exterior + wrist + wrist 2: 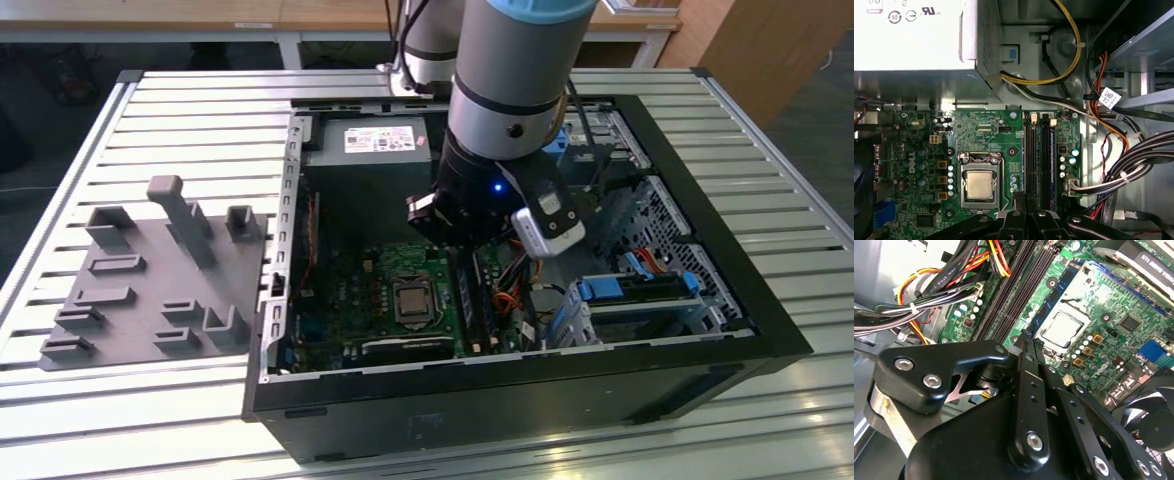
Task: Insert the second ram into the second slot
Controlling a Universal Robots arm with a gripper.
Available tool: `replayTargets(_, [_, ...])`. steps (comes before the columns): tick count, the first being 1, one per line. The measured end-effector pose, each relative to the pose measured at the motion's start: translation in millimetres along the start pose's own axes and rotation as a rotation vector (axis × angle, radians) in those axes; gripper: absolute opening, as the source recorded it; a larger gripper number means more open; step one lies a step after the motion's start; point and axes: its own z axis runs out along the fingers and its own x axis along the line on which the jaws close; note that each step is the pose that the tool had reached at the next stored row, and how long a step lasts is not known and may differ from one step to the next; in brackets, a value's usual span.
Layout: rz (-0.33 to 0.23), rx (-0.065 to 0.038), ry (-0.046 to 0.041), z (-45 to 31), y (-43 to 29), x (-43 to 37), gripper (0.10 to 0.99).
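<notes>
Arm [514, 90] stands near vertical over the open computer case [694, 380], wrist down inside, above the green board [400, 300]. Gripper [1026, 212] hangs just over the memory slots [1038, 160], beside the processor [979, 184], w/ its links folded together and fingers pressed shut. Can't tell if anything thin is pinched between them. A blue stick [1052, 165] stands seated in the slot row's far side from the processor; whether it's the second ram is unclear.
</notes>
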Motion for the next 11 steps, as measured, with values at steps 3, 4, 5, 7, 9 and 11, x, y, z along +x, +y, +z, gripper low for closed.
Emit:
replayTargets(3, [0.0, 0.0, 0.0001, 1.8, -0.1, 0.0, 0.118])
replayTargets(4, [0.0, 0.0, 0.0003, 2.4, -0.1, -0.3, 0.118])
replayTargets(5, [0.0, 0.0, 0.0004, 3.0, -0.2, -0.4, 0.118])
replayTargets(7, [0.0, 0.0, 0.0007, 4.0, -0.3, -0.5, 0.118])
replayTargets(9, [0.001, 0.0, 0.0008, 4.3, -0.3, -0.5, 0.118])
replayTargets(11, [0.002, 0.0, 0.0008, 4.8, -0.3, -0.6, 0.118])
